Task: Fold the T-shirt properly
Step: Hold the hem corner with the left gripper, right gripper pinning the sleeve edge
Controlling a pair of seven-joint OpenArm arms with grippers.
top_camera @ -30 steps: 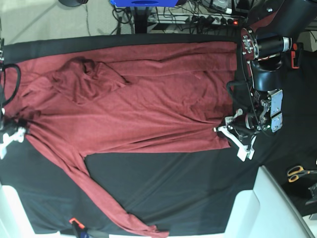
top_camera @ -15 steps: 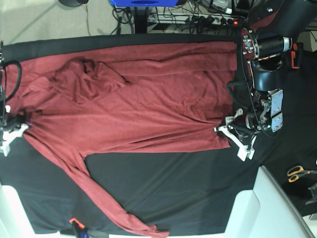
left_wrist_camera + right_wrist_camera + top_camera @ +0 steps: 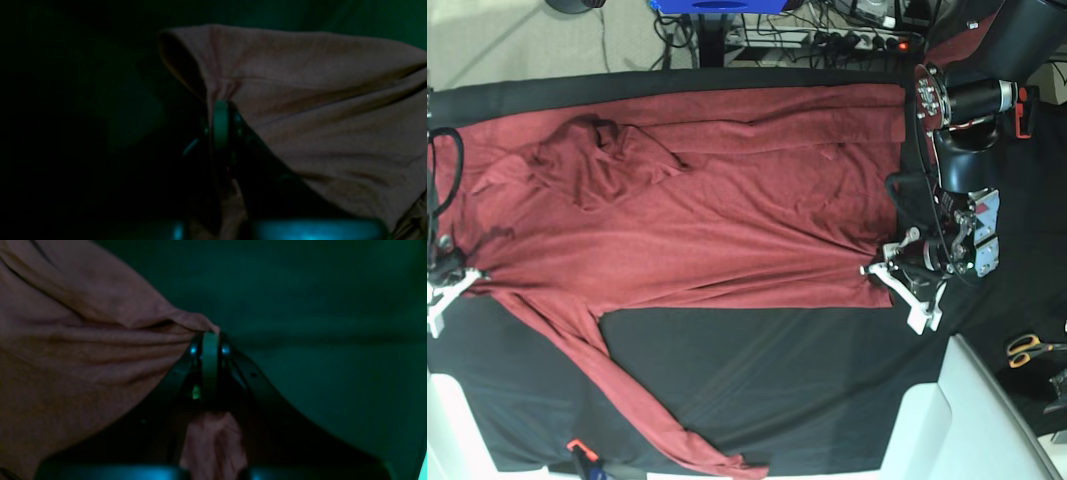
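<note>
The T-shirt (image 3: 697, 220) lies spread flat across the black-clothed bench (image 3: 767, 380), one long sleeve trailing toward 6 o'clock. At 3 o'clock the left gripper (image 3: 889, 272) is clamped tight on the shirt's hem corner, fabric bunched between its closed jaws. Over at 9 o'clock the right gripper (image 3: 449, 285) is pinched closed on the shoulder edge, cloth pulled taut into its tips (image 3: 209, 340). Scissors (image 3: 1027, 348) sit at 4 o'clock.
</note>
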